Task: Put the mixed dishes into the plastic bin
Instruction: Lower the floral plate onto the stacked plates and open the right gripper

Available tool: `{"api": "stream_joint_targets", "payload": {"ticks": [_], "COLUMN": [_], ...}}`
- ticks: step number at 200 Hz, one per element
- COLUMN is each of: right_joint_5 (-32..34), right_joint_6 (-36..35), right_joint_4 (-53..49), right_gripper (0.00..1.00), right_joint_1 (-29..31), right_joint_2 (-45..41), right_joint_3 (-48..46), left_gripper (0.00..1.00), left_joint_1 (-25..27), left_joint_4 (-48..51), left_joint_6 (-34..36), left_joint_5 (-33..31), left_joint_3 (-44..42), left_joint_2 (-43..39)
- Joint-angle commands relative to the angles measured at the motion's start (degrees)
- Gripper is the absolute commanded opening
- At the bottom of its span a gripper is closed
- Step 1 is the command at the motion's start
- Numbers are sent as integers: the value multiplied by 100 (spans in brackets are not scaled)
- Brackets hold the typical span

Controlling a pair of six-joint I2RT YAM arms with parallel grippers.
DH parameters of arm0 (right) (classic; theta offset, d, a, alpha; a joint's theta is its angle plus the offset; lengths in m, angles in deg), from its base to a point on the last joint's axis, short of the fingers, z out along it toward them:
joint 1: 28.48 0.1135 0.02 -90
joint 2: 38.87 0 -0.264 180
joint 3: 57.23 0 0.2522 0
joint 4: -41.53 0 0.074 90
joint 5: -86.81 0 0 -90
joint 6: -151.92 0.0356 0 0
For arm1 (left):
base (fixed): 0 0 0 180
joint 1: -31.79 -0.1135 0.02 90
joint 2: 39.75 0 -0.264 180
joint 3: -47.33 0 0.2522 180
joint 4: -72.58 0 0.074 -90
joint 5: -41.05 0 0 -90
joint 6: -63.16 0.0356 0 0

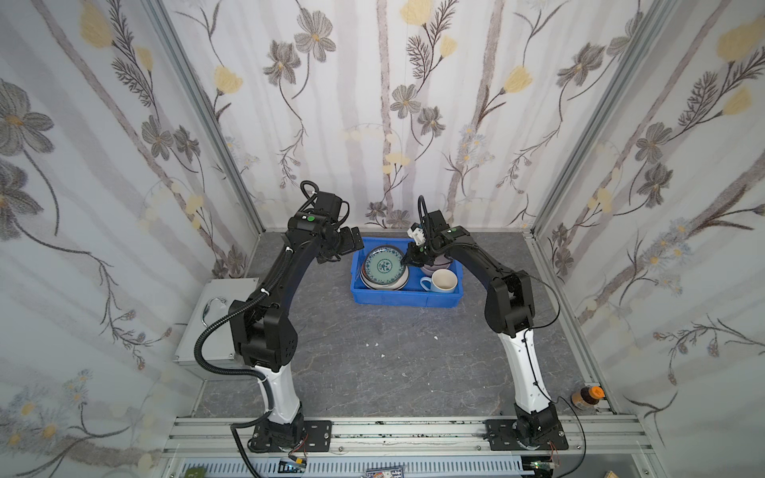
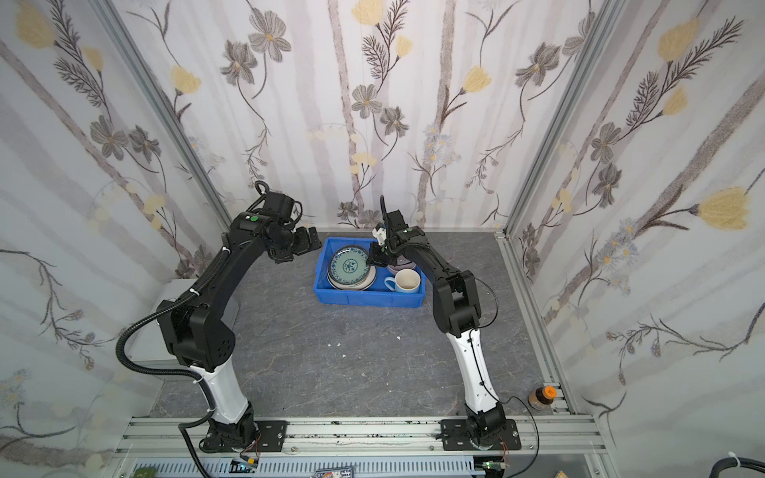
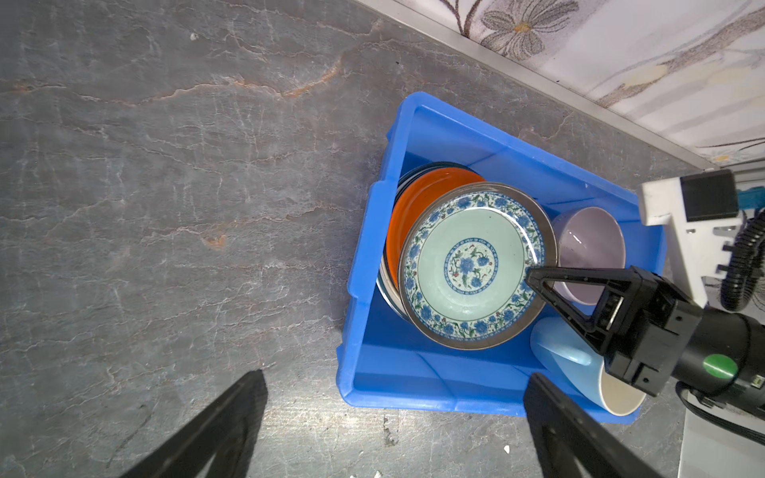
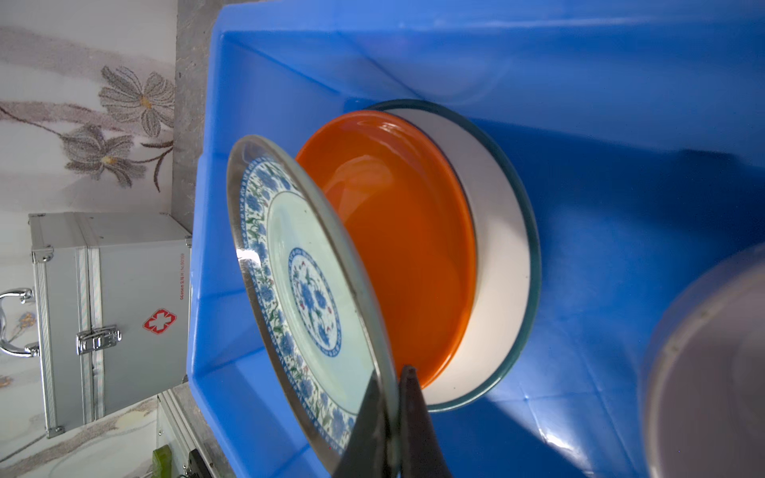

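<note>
Clamping right gripper [image 4: 391,374] fingers on the tilted teal-patterned plate [image 4: 306,289] at its rim, above the orange plate [image 4: 405,248]; holding left gripper [image 3: 395,374] fingers wide apart, empty.

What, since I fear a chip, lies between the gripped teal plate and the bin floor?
The orange plate and the white plate below it, in the plastic bin, lie under the teal-patterned plate the right gripper holds.

Around me stand three walls [image 1: 372,103] papered pale, with grey and yellow flowers on long stems, joined by aluminium corner posts [image 1: 198,103]. The floor [image 1: 393,364] is a dark grey, stone-veined sheet, lit softly and evenly. A silver case [image 4: 132,289] bearing a red cross sits at its left edge; a brown, orange-capped bottle [image 1: 585,397] stands by the right wall.
</note>
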Motion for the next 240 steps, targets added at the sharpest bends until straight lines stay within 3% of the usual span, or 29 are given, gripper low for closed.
{"api": "stream_joint_targets", "payload": {"ticks": [1, 72, 105, 121, 173, 240], "right_joint_5": [-188, -366, -294, -147, 484, 585], "right_joint_6": [208, 319, 192, 77, -219, -261], "right_joint_4": [402, 424, 252, 103, -313, -270], "right_gripper": [7, 11, 35, 42, 43, 44], "right_joint_1": [-37, -29, -15, 6, 16, 169], "right_joint_2": [156, 405, 397, 358, 202, 229], "right_joint_3": [215, 415, 417, 417, 395, 395], "left_gripper": [100, 100, 100, 100, 100, 100], "left_joint_1": [-16, -64, -69, -65, -53, -58], "left_joint_4": [260, 382, 340, 288, 112, -11], "left_joint_6": [149, 194, 159, 135, 38, 31], "left_joint_5": [127, 265, 380, 407, 445, 295], "left_joint_3": [274, 583, 492, 380, -61, -766], "left_joint_2": [211, 524, 520, 476, 225, -293]}}
